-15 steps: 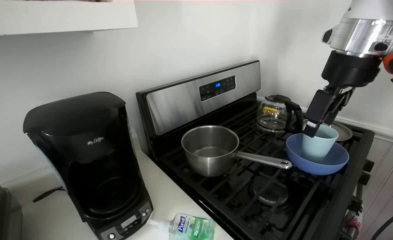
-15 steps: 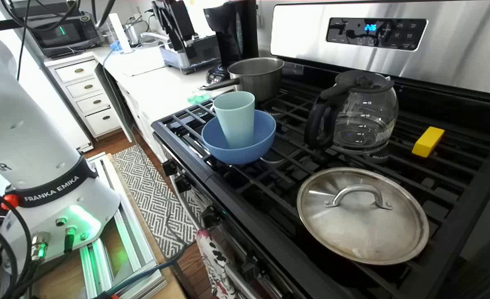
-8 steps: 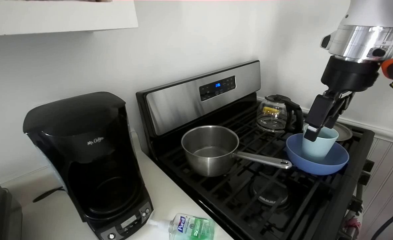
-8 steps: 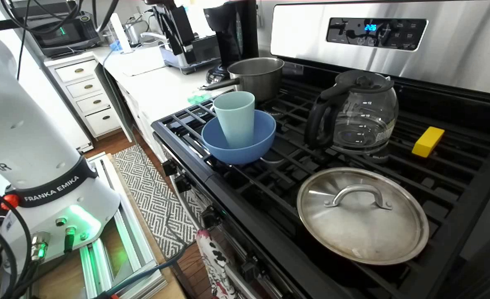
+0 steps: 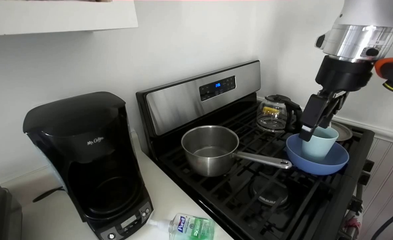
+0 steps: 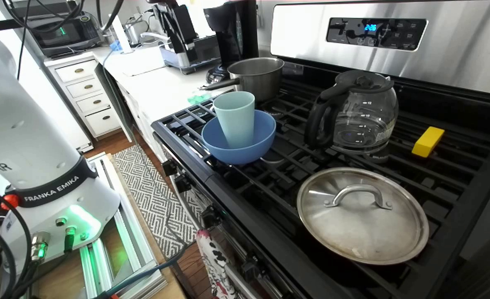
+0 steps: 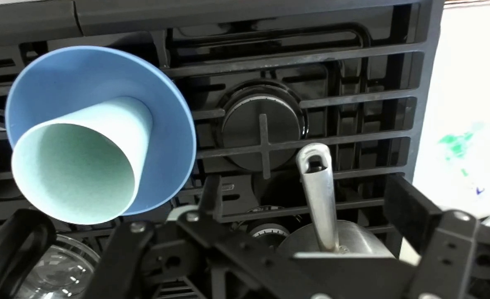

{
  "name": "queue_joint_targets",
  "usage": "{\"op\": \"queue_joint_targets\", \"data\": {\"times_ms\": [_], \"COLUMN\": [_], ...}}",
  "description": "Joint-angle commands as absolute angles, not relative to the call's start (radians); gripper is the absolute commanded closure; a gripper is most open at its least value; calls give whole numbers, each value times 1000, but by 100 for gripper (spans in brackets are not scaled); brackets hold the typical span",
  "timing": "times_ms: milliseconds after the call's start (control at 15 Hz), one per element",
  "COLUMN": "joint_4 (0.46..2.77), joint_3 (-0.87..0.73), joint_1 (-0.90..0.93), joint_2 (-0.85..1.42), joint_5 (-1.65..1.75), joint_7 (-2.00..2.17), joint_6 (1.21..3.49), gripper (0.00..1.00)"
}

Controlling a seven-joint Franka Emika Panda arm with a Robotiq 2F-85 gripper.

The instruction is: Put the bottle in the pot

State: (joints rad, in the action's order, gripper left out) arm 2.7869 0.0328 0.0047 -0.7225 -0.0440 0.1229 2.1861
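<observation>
The bottle [image 5: 196, 228] is clear with a green-and-white label and lies on its side on the white counter, its pump toward the coffee maker. It shows as a green patch in an exterior view [image 6: 199, 99] and as a washed-out patch in the wrist view [image 7: 456, 145]. The steel pot [image 5: 210, 163] stands upright on the stove, its inside bare; it also shows in an exterior view [image 6: 258, 81] and partly in the wrist view [image 7: 361, 236], behind the gripper. My gripper [image 7: 304, 185] is open and empty, its fingers wide apart, above the stove near the pot's handle [image 7: 319, 195].
A blue bowl [image 5: 298, 156] with a light cup [image 5: 318, 148] stands near the gripper. A glass coffee carafe [image 6: 365, 120], a steel lid [image 6: 365, 228] and a yellow block [image 6: 427, 141] are on the stove. A black coffee maker [image 5: 83, 133] stands on the counter beside the bottle.
My gripper has moved down a little, then leftward in an exterior view, toward the pot's side. The bottle, pot and other things have not moved.
</observation>
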Motion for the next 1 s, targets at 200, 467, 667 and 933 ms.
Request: {"op": "queue_joint_targets", "data": {"times_ms": [200,467,667,933], "joint_4": [2706,2624,2543,2546], "joint_3": [67,111,150,160], "joint_1": [146,196,204,193], "joint_2": [-479,-294,-139,-126], "joint_5": [-183,-209,-202,-181], "joint_7": [91,106,136,128], "joint_6": [2315,2403,2485,2477], "gripper": [0,0,0,0]}}
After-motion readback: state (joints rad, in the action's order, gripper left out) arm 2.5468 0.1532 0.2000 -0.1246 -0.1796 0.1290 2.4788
